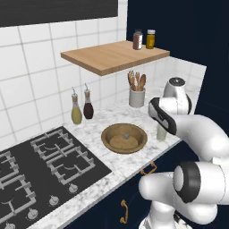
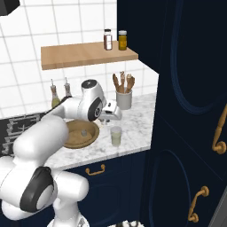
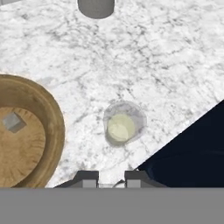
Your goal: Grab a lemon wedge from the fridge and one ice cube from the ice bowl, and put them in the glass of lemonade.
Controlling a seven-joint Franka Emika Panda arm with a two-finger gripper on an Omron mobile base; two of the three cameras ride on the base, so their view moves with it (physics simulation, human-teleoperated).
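Tabletop (image 1: 107, 156): white marble, carrying the hob at its left end and the task items toward its right end, where it meets the tall navy cabinet.
Arm: reaches from the base over the front edge of the tabletop, wrist bent downward above the right end.
Ice bowl (image 1: 124, 137): wide wooden bowl near the front edge, left of the glass, close to it but apart.
Utensil holder (image 1: 137, 98): white, at the back edge, behind the glass.
Glass of lemonade (image 3: 124, 123): upright near the front right corner of the tabletop, pale liquid inside; no wedge or cube visible in it.
Pincer (image 3: 111, 180): fingers clearly apart, above and just short of the glass; whether they pinch anything cannot be told, since only the tips show.
Ice cube (image 3: 14, 122): one pale cube resting on the floor of the ice bowl, untouched.
Step in hand: judged to be a delivery over the glass, most likely the lemon wedge.
Next move: centre the pincer over the glass rim, release there, then shift left to the ice bowl.
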